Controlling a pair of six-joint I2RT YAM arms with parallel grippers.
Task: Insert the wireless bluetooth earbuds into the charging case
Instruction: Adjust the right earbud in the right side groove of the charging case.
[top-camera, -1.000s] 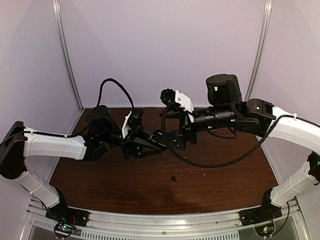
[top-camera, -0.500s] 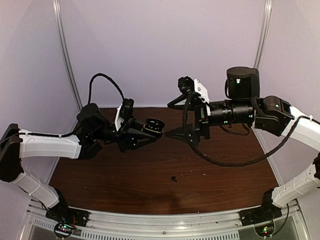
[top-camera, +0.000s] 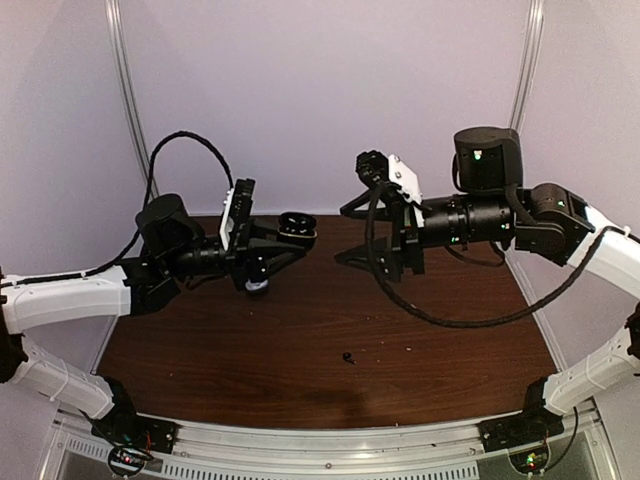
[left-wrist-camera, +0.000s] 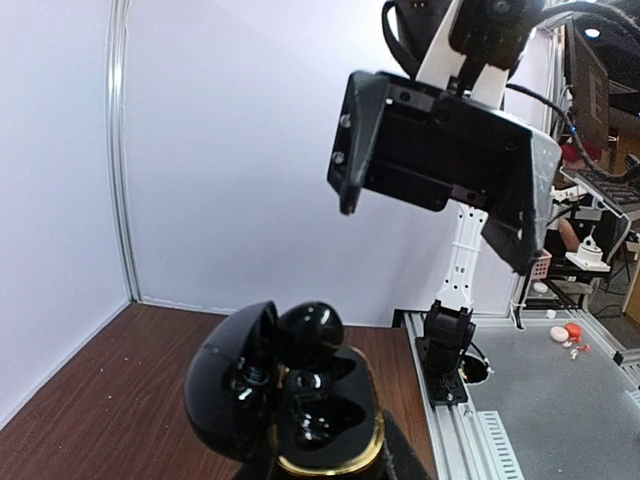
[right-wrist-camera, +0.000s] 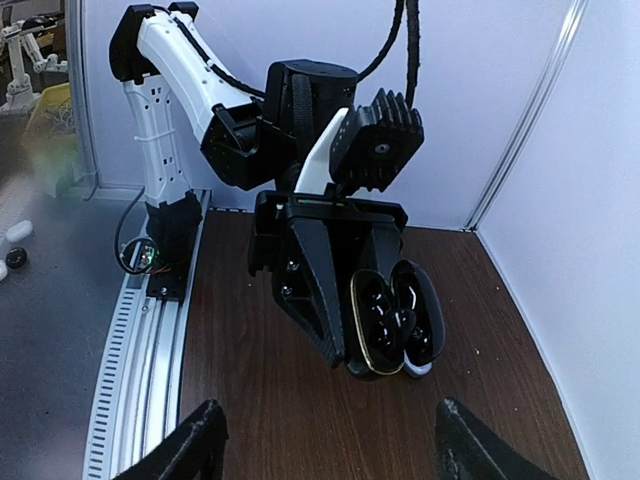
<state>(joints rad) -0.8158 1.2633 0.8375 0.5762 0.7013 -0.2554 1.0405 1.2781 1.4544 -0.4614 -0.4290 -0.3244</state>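
here, left fingers (top-camera: 275, 240) clamp one open black case (top-camera: 297, 226); right fingers (left-wrist-camera: 440, 175) spread, empty; one black earbud (top-camera: 348, 357) on table (top-camera: 200, 350).

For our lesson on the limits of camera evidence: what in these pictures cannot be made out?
- Top view: the black speck on the table is too small to identify.
- Left wrist view: whether the charging case holds both buds; gloss and the bottom edge hide it.
- Right wrist view: the right claw behind its fingertips runs off the bottom edge.
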